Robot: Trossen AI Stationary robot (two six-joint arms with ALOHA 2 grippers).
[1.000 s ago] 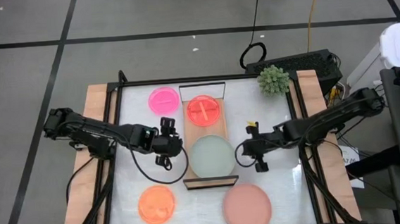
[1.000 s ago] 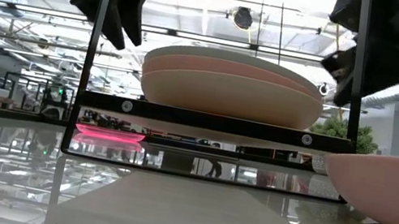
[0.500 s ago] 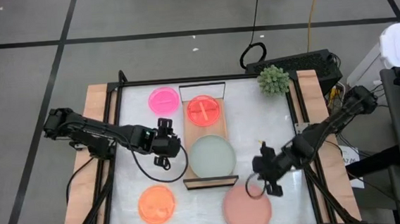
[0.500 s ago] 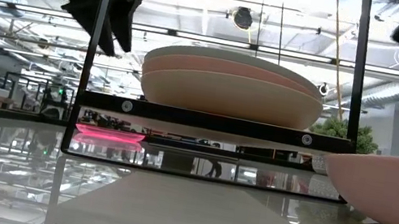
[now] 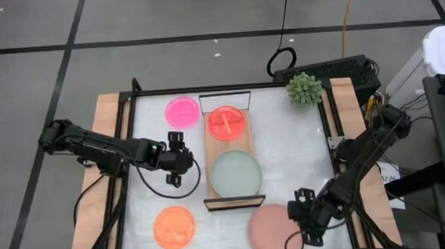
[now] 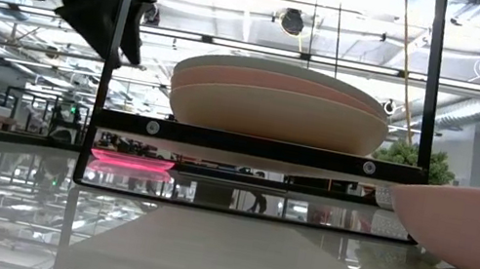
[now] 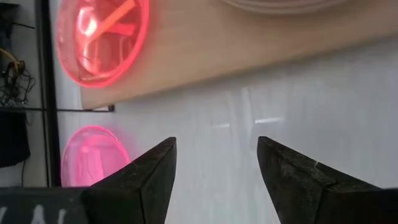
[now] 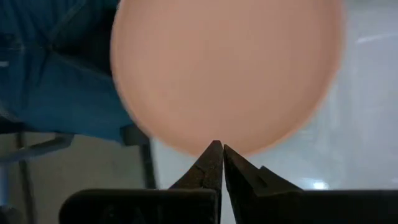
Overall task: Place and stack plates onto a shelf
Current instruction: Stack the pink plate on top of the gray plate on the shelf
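Observation:
The shelf (image 5: 229, 145) stands mid-table and carries a stack of large plates with a pale grey-green one on top (image 5: 235, 174). Its far end holds a translucent orange-red plate (image 5: 226, 123). On the table lie a hot-pink plate (image 5: 181, 111), an orange plate (image 5: 174, 227) and a dusty-pink plate (image 5: 271, 232). My left gripper (image 5: 185, 154) hovers open just left of the shelf, high in the low view (image 6: 95, 0). My right gripper (image 5: 298, 223) is shut, and its tips (image 8: 217, 149) are at the dusty-pink plate's right rim. My right gripper's shut fingertips stand at the dusty-pink plate's rim (image 8: 214, 138), coming from the table's right side. Whether they touch the rim I cannot tell. The plate lies flat on the table.
A spiky green plant (image 5: 304, 88) sits at the far right corner. Black wire frames rise at both short ends of the shelf (image 6: 258, 147). The dusty-pink plate lies close to the table's near edge. Bare white table shows right of the shelf.
My right gripper has swung from beside the shelf's right side toward the table's near edge, down to the dusty-pink plate's right rim. My left gripper has drawn back a little from the shelf toward the table's left. No plate has moved.

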